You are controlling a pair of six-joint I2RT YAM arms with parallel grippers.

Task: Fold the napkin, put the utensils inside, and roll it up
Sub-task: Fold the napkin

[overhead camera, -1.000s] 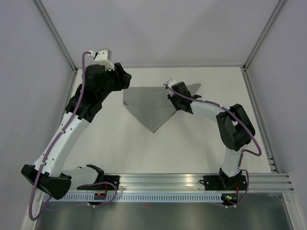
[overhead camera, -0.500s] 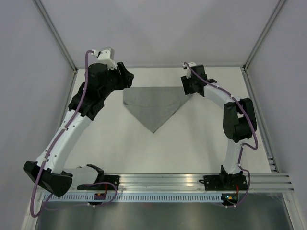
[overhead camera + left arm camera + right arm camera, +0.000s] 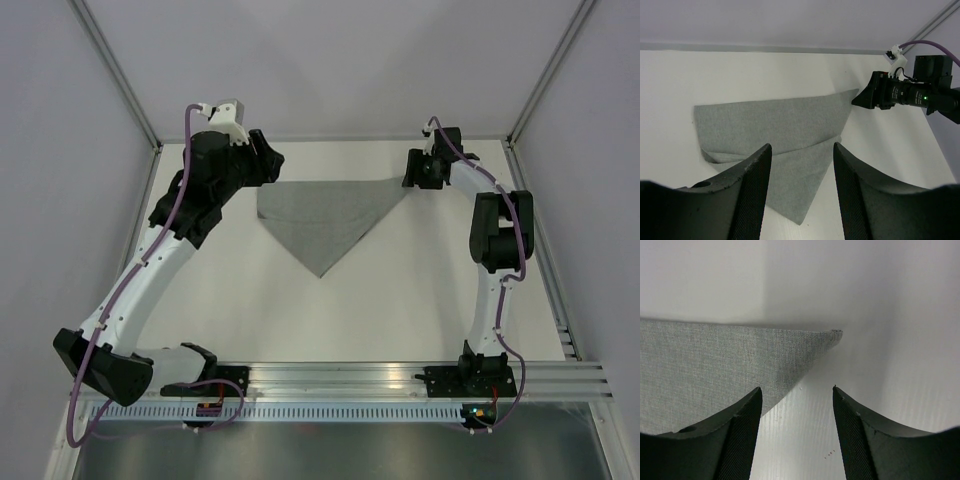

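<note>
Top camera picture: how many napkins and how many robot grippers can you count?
Grey napkin: 1
Grippers: 2, the left gripper and the right gripper
Total: 3

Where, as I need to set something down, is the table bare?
The widest bare table runs from the near tip of the napkin to the base rail. Smaller wedges lie either side of that tip. The far edge is crowded: the left hand and right hand hang open by the far corners.

A robot lab cell: bare white tabletop, plain grey walls, aluminium frame posts, mounting rail.
</note>
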